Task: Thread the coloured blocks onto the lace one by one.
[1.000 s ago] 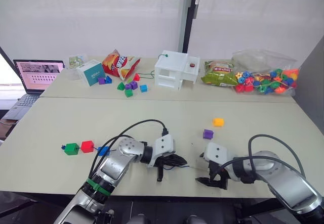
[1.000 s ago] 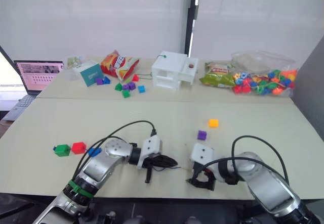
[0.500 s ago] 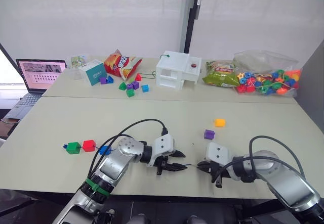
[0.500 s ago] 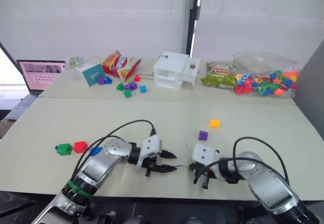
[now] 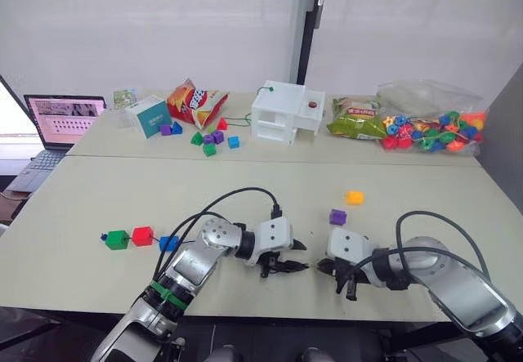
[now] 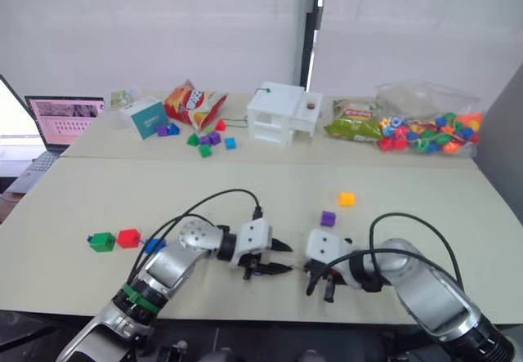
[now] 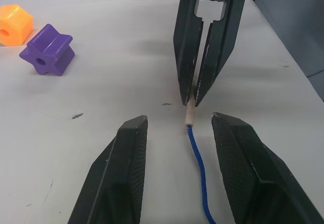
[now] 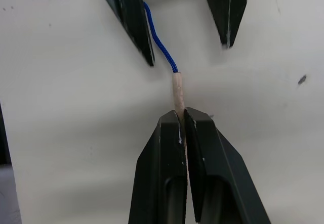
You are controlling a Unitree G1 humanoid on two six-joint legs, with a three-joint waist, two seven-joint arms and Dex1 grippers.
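Walls: white panels [image 5: 163, 27], split by a dark upright post [image 5: 308, 31].
Counter: two pale counters [image 5: 122, 190] set one behind the other.
Light: even, soft.

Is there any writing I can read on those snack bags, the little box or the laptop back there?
None of it can be read.
Red snack bag: printed logo, too small to read.
Green snack bag: label blurred.
Teal box: white print, too small.
Laptop screen: rows of content, not legible.
The blocks bear no writing that I can see.
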